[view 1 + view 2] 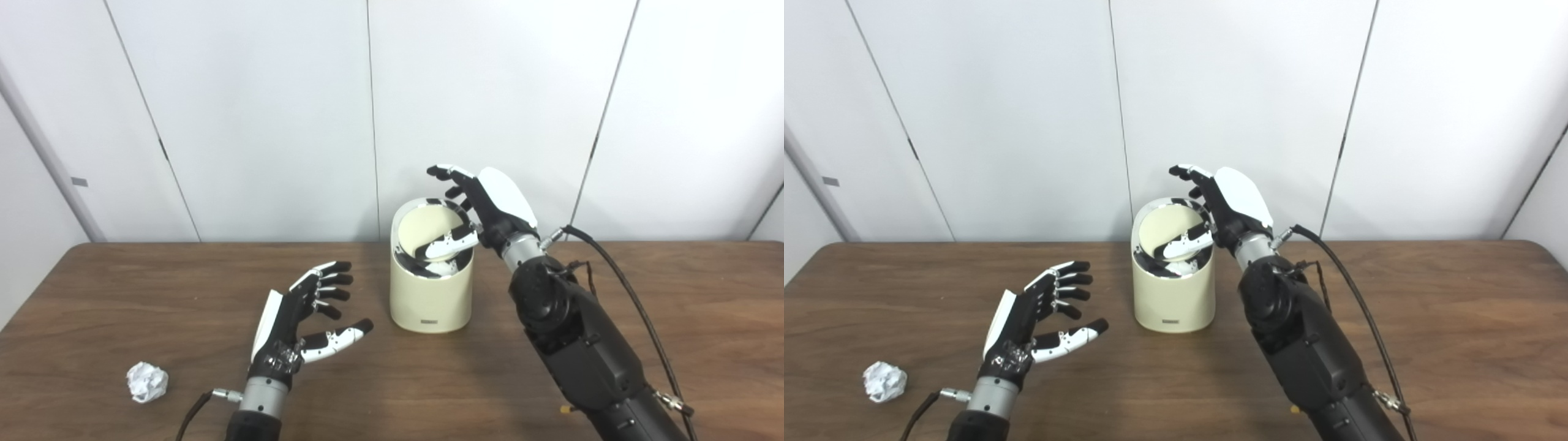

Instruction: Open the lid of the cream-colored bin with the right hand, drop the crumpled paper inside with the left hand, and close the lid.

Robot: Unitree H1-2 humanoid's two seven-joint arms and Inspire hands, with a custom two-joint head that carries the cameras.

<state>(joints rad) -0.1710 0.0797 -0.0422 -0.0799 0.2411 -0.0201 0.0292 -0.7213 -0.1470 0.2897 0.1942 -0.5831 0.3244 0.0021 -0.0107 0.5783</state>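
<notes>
paper ball sits at the lower left of the frame on the table, left of and apart from the left hand, which is spread and empty. right hand, fingers apart, thumb on the tilted lid, at the bin mid-frame.

The left arm is entering from the lower left, with its silver wrist cuff just above the frame edge. The left hand is hovering palm-inward, fingers spread apart and slightly curled, thumb extending to the right, holding nothing. The right arm is rising steeply from the lower right, with a black cable running along its outer side. The right hand is sitting raised, its white back facing up and right, fingers fanning out to the left and thumb pointing down-left.
</notes>
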